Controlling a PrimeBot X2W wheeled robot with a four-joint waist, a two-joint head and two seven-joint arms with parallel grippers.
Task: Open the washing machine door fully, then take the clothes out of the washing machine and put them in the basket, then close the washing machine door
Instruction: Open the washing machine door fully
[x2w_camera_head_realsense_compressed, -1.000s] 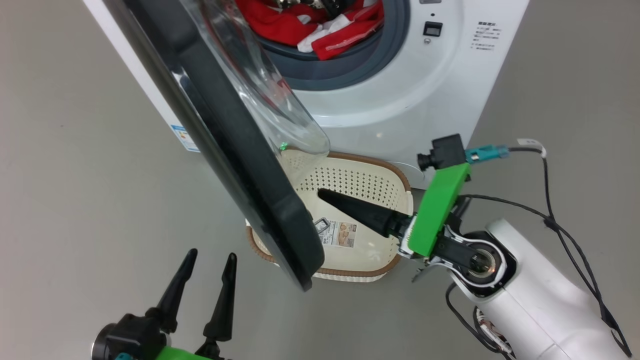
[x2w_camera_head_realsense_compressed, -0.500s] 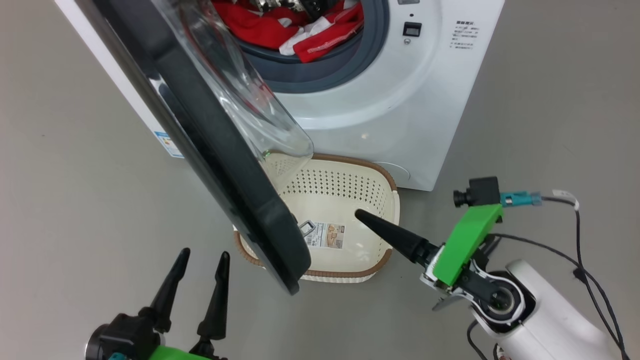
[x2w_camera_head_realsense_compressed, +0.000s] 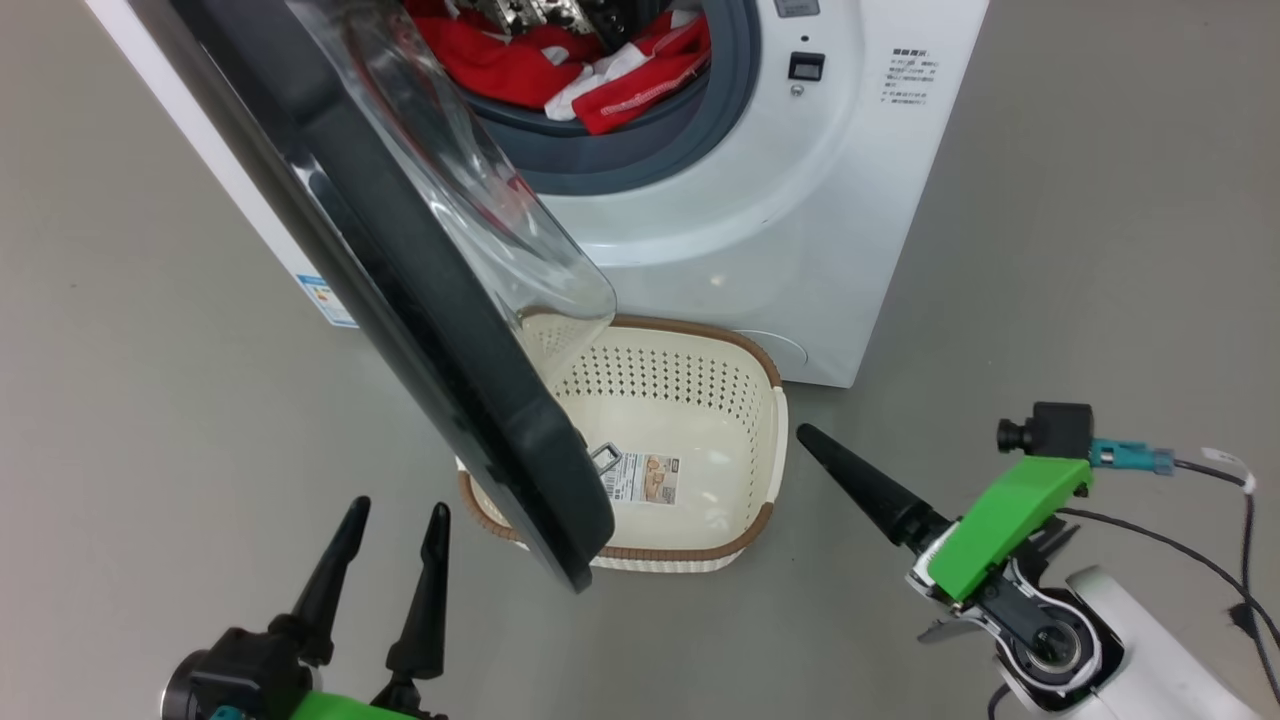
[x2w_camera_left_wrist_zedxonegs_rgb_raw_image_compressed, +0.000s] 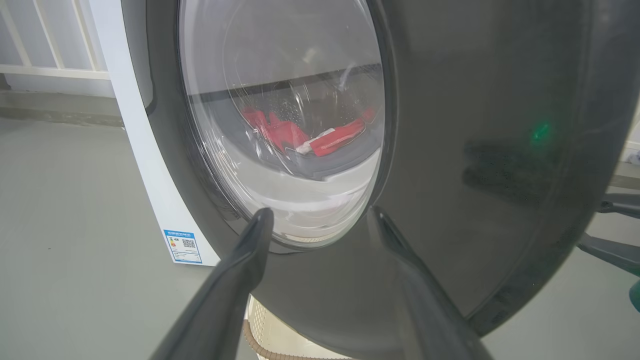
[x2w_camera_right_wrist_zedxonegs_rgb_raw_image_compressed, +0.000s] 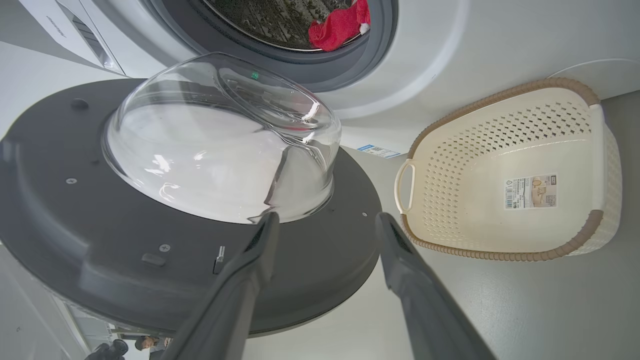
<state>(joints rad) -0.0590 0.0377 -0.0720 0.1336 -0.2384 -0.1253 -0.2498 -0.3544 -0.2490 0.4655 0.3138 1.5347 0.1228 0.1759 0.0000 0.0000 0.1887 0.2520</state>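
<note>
The washing machine door (x2w_camera_head_realsense_compressed: 420, 320) stands swung out from the washing machine (x2w_camera_head_realsense_compressed: 760, 230), hinged toward 10 o'clock in the head view, with its free edge reaching down to about 6 o'clock. It looks only partly open, so the first step seems unfinished. The clothes (x2w_camera_head_realsense_compressed: 560, 70) lie inside the drum mouth at 12 o'clock, a red heap with white trim resting against the grey ring.

The basket (x2w_camera_head_realsense_compressed: 680, 380) sits empty on the floor (x2w_camera_head_realsense_compressed: 1100, 250) just in front of the machine, below the opening, probably so the garments need only a short carry. The door's lower edge overlaps the basket's 9 o'clock side from the head view.

The left end effector (x2w_camera_head_realsense_compressed: 398, 506) hovers at 7 o'clock, fingers spread wide and holding nothing, facing the door's glossy outer face. The right end effector (x2w_camera_head_realsense_compressed: 815, 445) sits at 4 o'clock beside the basket, also spread wide and empty, pointing at the door's inner side. With one on each side of the door, only the right one could plausibly push it wider.
</note>
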